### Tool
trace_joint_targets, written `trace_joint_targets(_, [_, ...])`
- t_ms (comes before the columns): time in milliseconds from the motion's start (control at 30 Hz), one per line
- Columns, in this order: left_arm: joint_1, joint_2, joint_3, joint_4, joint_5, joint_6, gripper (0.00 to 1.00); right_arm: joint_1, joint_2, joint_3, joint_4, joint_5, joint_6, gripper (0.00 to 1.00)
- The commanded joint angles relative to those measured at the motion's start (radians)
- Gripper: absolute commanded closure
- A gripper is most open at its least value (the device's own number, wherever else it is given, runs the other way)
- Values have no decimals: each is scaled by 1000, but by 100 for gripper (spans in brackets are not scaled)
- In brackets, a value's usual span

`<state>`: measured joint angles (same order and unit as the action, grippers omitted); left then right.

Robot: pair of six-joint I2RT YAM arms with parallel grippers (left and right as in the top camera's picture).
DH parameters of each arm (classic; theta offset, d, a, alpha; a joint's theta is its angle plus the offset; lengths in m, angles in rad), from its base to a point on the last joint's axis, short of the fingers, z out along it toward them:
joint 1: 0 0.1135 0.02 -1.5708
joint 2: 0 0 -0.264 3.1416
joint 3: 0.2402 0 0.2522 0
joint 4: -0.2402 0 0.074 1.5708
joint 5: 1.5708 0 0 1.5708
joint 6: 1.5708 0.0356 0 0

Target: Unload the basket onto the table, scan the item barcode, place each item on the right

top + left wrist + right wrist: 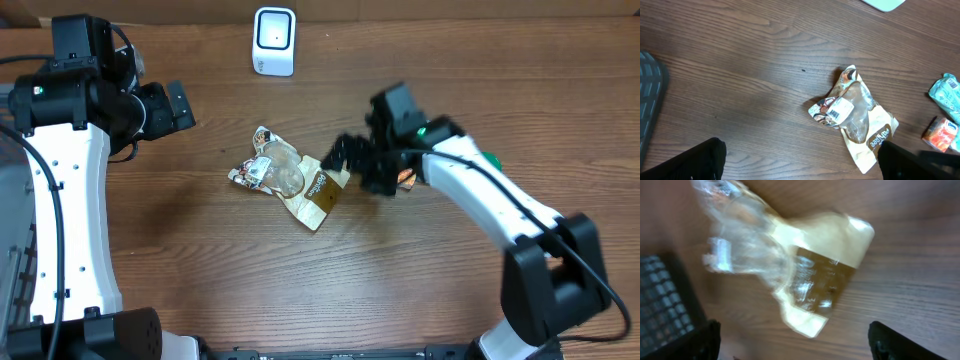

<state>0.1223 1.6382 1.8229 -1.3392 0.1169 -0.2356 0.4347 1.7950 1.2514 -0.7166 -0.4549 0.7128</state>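
**A:** Bag (290,178): where does it lie?

**B:** Crumpled on the table (200,260), about the middle. Its white label (837,110) faces up at the end nearer the left arm. The scanner (274,41) stands at the far edge, well apart from it.

**A:** And the right gripper (794,327)?

**B:** It is at the bag's other end, low over the wood. The jaws are spread wide with nothing clamped between them, and the bag lies just ahead of the fingers (690,345). That wrist view is blurred, so I cannot tell whether a finger touches the bag.

**A:** The left gripper (800,147)?

**B:** It is off to the left side, well apart from the bag. Its jaws are also wide and empty.

**A:** Anything else there?

**B:** A teal packet (947,95) and an orange packet (940,134) lie close together past the bag, on the right arm's side.
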Motion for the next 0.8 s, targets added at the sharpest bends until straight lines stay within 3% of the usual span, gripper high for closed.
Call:
trace_joint_targets(0, [2, -15, 7, 1, 4, 8, 0, 14, 7, -135, 139, -63, 164, 6])
trace_joint_targets(67, [2, -15, 7, 1, 4, 7, 0, 15, 7, -188, 228, -64, 193, 0])
trace_joint_targets(433, [2, -15, 7, 1, 4, 7, 0, 122, 76, -258, 519, 29, 348, 0])
trace_joint_targets(767, [2, -15, 7, 1, 4, 8, 0, 167, 233, -258, 781, 104, 367, 7])
